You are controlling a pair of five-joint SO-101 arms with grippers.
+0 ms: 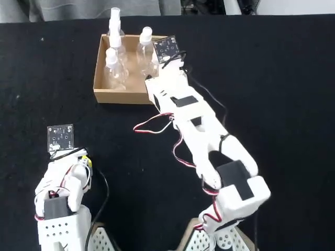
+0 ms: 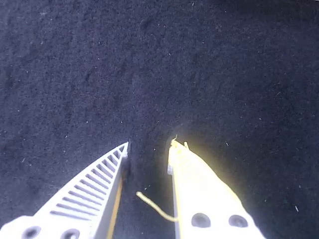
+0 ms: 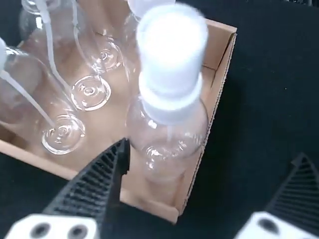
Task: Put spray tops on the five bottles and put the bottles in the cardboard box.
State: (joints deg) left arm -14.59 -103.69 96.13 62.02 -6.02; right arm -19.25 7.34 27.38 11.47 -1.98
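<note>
Between the widely spread jaws of the right gripper [image 3: 209, 164], which is released and grasps nothing, a clear bottle [image 3: 167, 124] with a white spray top [image 3: 172, 45] stands upright in the cardboard box [image 3: 219, 64], in the corner closest to that gripper. Beyond the gripper, more clear bottles [image 3: 62, 132] stand in the same box. Under the left gripper [image 2: 148, 147], which is well apart from the box, lies bare black table [image 2: 149, 59]; its jaws are slightly parted with nothing between them.
</note>
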